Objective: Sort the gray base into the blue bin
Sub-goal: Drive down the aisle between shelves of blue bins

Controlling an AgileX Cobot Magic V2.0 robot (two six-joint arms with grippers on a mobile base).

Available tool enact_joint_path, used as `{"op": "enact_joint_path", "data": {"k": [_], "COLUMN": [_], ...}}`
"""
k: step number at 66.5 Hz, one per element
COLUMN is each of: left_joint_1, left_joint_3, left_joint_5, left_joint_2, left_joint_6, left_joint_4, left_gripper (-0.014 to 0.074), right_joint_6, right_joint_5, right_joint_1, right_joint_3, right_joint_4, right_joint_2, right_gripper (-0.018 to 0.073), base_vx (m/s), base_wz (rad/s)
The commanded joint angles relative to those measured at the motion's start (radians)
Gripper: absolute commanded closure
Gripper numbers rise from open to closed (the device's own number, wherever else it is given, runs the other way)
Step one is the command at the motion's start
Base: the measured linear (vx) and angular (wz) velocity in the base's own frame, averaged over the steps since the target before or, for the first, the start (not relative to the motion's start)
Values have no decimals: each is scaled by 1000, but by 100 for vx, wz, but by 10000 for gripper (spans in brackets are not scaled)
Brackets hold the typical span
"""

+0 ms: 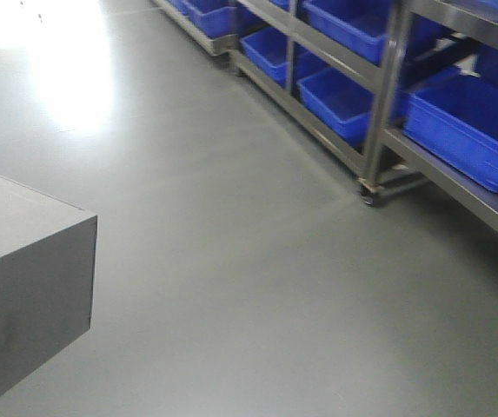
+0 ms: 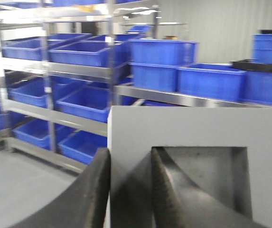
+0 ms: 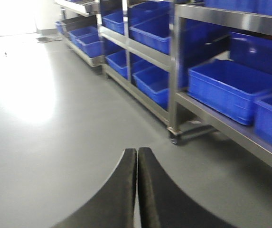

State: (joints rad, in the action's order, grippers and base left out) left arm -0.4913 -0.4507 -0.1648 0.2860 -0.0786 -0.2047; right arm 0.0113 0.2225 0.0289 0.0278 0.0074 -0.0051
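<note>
Left wrist view: my left pincer (image 2: 130,154) is clamped on 1 wall of the gray base (image 2: 197,126) — 1 finger inside its square recess, 1 outside. My right pincer (image 3: 136,154) has its 2 fingers pressed together over the gray floor (image 3: 55,142). Beyond, blue crates (image 2: 162,52) line steel shelves (image 2: 173,97).

gray base (image 1: 31,278) looked matt, smooth plastic | blue crates (image 1: 470,130) looked smooth, slightly glossy plastic | shelving (image 1: 384,95) was bright brushed metal | floor (image 1: 231,261) was smooth, gray, sheen far left | left end effector (image 2: 130,156) pads (image 2: 166,190) were dark, finely ribbed
</note>
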Motion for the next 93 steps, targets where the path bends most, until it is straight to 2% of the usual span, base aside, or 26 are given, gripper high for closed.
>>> {"op": "enact_joint_path", "data": {"k": [1, 45, 93], "left_joint_1": [-3, -3, -3], "left_joint_3": [-28, -28, -28], "left_joint_5": [102, 102, 102], "left_joint_2": [6, 6, 6], "left_joint_6": [9, 9, 9], "left_joint_4": [-15, -15, -15], "left_gripper": [594, 594, 594], "right_joint_6": [-11, -11, -11], "right_joint_5": [-72, -72, -72], "right_joint_1": [2, 2, 2], "right_joint_3": [2, 2, 2], "right_joint_4": [-7, -7, -7], "right_joint_2": [18, 18, 18], "right_gripper": [564, 564, 564], "base_vx": [37, 37, 42], "base_wz": [56, 46, -1]}}
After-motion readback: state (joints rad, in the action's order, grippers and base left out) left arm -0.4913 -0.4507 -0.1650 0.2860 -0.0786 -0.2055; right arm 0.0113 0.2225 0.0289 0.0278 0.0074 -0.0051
